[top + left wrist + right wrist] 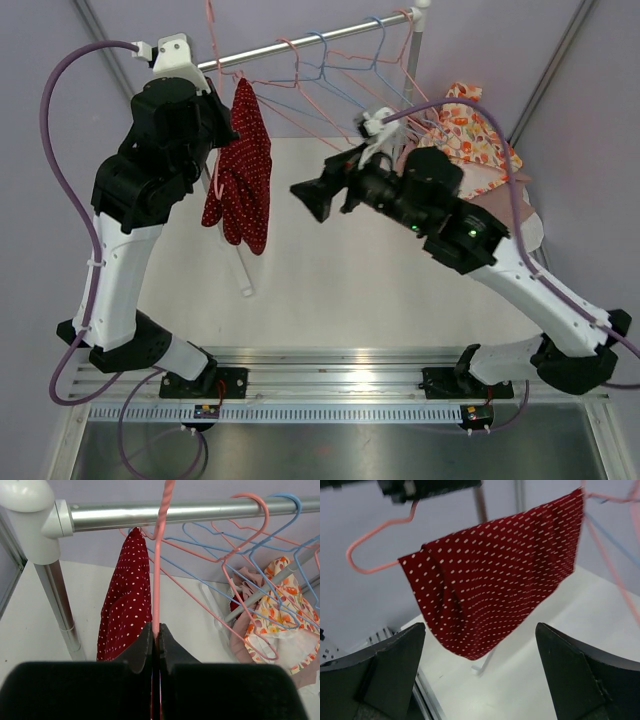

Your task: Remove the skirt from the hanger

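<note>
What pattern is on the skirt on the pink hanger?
Small white dots on the dark red fabric skirt, clearest in the right wrist view.

Metal rail (210, 511) — floral garment (480, 135) beyond

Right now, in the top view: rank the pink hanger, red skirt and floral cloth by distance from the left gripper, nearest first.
1. pink hanger: clamped in the shut left gripper, on the left side.
2. red skirt: hanging just to the right of that gripper.
3. floral cloth: far right, well beyond the skirt.
</note>
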`<state>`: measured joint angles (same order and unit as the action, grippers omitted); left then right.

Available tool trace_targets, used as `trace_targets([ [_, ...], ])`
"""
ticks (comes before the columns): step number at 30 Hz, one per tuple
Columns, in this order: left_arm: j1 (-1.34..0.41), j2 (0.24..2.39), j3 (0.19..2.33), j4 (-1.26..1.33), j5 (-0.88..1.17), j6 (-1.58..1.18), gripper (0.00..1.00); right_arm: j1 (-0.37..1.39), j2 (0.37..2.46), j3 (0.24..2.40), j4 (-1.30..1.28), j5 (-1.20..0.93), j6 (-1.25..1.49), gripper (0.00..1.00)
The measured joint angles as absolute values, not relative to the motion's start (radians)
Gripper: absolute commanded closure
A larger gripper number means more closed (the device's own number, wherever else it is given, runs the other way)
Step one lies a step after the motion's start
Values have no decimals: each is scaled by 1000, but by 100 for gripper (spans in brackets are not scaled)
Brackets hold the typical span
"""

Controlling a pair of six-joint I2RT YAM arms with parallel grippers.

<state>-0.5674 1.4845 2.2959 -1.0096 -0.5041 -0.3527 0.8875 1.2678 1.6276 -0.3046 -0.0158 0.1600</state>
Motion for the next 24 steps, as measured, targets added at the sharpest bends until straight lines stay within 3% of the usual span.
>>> trace_targets([
  [4, -569, 1487, 2296, -1010, -499, -360, 100, 1016, 1406, 1649, -304, 45, 143, 1],
  [13, -569, 1463, 2275, -1009, -477, -374, 100, 1095, 1587, 1662, -269, 94, 190, 2],
  [16, -569, 1439, 2257, -1008, -466, -385, 100, 1112, 1623, 1673, -245, 105, 201, 35],
  [17, -569, 1432, 2252, -1007, -463, -387, 100, 1114, 1634, 1676, -237, 112, 207, 49],
  [18, -569, 1424, 2247, -1007, -461, -390, 100, 1115, 1642, 1677, -226, 116, 208, 69],
  [21, -569, 1407, 2237, -1003, -455, -394, 100, 1114, 1652, 1677, -203, 125, 217, 100],
  [24, -569, 1388, 2225, -999, -453, -396, 100, 1115, 1648, 1672, -177, 142, 217, 100],
])
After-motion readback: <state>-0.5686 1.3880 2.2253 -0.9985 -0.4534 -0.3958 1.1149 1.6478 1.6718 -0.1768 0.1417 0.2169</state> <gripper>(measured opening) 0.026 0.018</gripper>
